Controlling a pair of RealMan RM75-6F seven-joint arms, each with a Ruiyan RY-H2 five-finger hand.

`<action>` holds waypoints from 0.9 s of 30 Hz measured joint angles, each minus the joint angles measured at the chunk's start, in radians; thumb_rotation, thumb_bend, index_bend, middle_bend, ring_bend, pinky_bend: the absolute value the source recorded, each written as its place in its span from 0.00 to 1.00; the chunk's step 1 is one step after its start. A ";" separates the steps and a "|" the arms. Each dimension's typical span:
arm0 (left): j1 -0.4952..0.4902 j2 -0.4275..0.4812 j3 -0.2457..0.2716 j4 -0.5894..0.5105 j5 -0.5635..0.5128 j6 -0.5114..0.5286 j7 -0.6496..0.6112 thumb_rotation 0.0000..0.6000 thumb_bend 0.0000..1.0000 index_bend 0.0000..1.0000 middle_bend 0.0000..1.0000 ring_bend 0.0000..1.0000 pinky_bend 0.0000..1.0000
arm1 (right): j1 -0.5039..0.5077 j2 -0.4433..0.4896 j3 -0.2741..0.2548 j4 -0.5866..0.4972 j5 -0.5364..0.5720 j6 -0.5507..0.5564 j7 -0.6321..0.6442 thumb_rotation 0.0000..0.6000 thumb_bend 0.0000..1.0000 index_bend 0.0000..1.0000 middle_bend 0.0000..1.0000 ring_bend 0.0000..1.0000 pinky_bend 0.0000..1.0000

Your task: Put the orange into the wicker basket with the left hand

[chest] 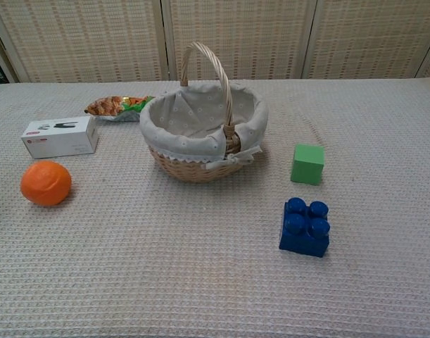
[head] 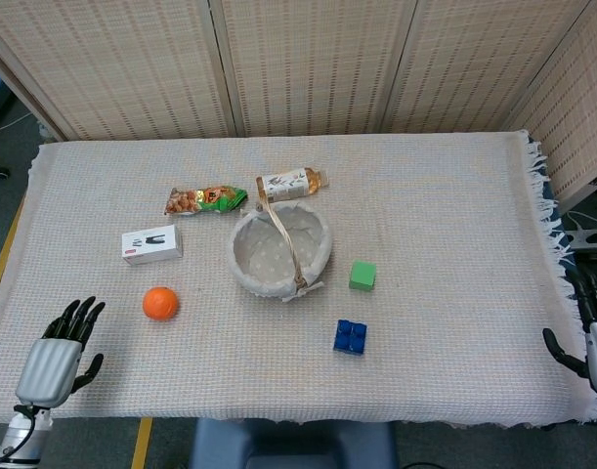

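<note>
Tablecloth edge: left hand (head: 56,349) spread, holding nothing; orange (head: 159,303) near; wicker basket (head: 279,252) beyond.

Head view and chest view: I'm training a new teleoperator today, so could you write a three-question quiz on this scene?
1. True or false: the orange already lies inside the wicker basket.
2. Which thing stands nearest the blue brick? A) white box B) green cube C) snack packet
3. Fill in: the left hand is ____, holding nothing, its fingers apart.

Key
1. False: it sits on the cloth to the left of the basket, apart from it.
2. B
3. open
</note>
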 measured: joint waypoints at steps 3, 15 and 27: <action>-0.023 -0.012 -0.006 0.007 0.000 -0.034 0.003 1.00 0.35 0.00 0.00 0.00 0.16 | 0.002 -0.004 0.000 -0.003 0.001 -0.005 -0.012 1.00 0.22 0.00 0.00 0.00 0.18; -0.182 -0.095 -0.055 0.020 -0.089 -0.278 0.066 1.00 0.30 0.00 0.00 0.00 0.11 | 0.005 0.003 -0.005 -0.001 -0.009 -0.015 -0.002 1.00 0.22 0.00 0.00 0.00 0.18; -0.288 -0.229 -0.116 0.157 -0.227 -0.379 0.141 1.00 0.30 0.00 0.00 0.00 0.12 | 0.007 0.002 -0.008 0.002 -0.015 -0.022 -0.006 1.00 0.22 0.00 0.00 0.00 0.18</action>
